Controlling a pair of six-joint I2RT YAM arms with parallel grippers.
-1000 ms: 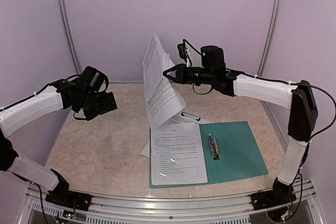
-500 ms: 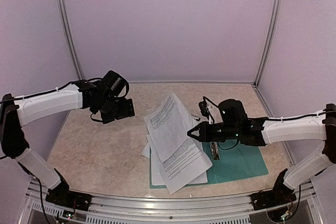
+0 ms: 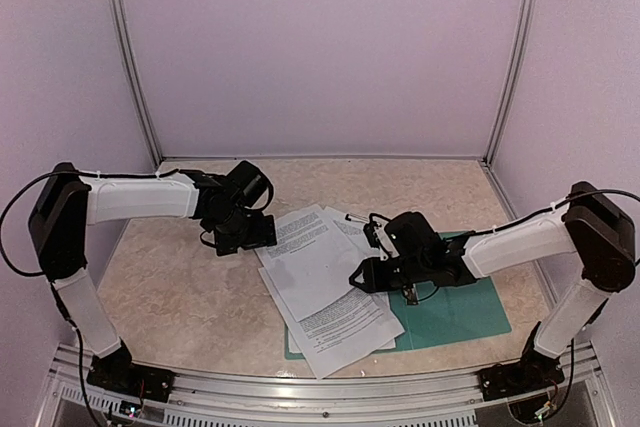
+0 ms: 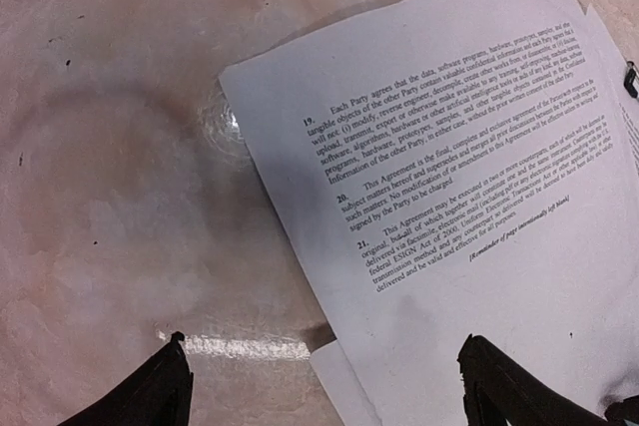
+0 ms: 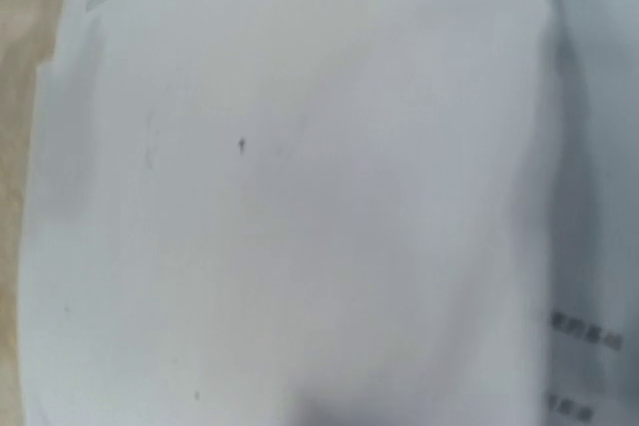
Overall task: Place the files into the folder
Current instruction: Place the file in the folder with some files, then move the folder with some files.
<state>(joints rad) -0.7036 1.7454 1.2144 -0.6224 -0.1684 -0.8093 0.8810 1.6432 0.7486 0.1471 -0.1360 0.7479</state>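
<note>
The loose white printed paper files (image 3: 320, 282) lie fanned in a shallow heap at the middle of the table. They rest partly on the left leaf of the thin dark teal card folder (image 3: 465, 302) and spill past its left and near edges onto the pale marbled table (image 3: 170, 287). The top sheet (image 4: 479, 177) is skewed, with its long axis running from far left to near right. The printed sheet just under it is skewed about as much.

The folder lies open and flat toward the near right, its long side running left to right and its right leaf bare.

The right hand (image 3: 358, 277) is low at the top sheet's right edge, above the folder's spine. Its own camera shows only white paper (image 5: 300, 197) and no fingers, so I cannot tell whether it is parted or gripping the sheet. The left hand (image 3: 246, 240) hovers at the heap's far-left corner with its fingers (image 4: 165, 391) spread wide and nothing held. Bare table and a lower sheet's corner show between them.

Squaring the heap probably means turning the top sheets and sliding everything rightward. The right hand is the nearer one for that edge, and the left hand is placed to push the far-left corner. There is open table to the left and beyond, while the near edge of the table is close to the heap.
</note>
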